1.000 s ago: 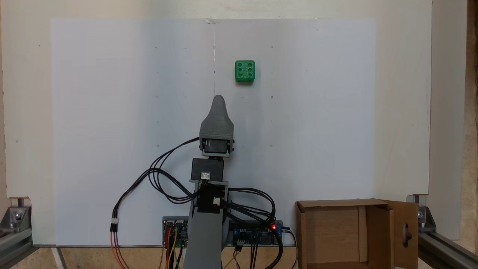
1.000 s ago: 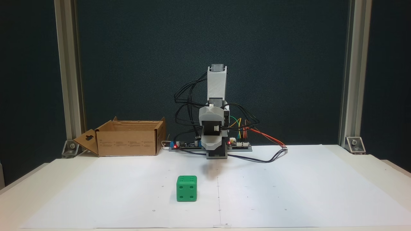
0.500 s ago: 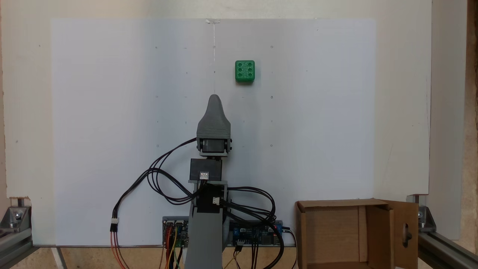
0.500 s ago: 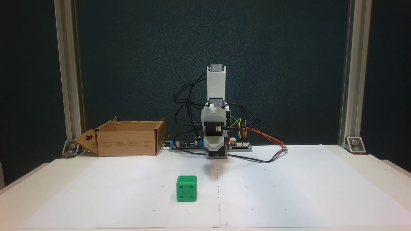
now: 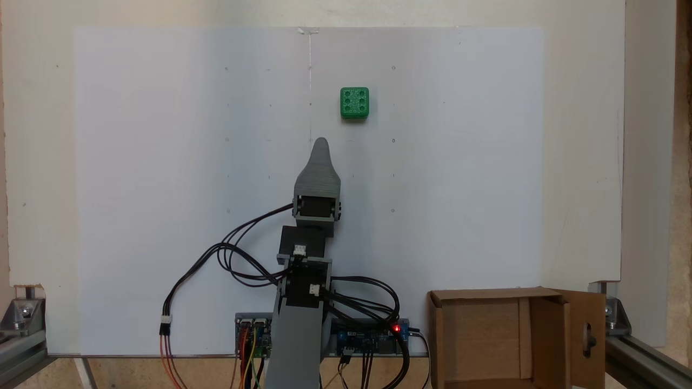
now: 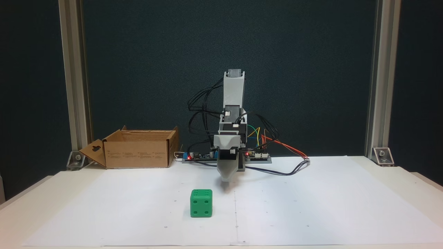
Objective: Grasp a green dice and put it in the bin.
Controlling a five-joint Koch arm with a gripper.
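One green dice (image 5: 354, 102) sits alone on the white paper (image 5: 162, 162) over the tabletop, six pips up, well apart from the gripper (image 5: 320, 143), which points toward it. Judging by this, the reach is the step in hand; next the arm must swing slightly right in the top-down fixed view and extend. Whether the jaws are parted I cannot tell. The bin (image 5: 543, 293) by the arm's base looks empty
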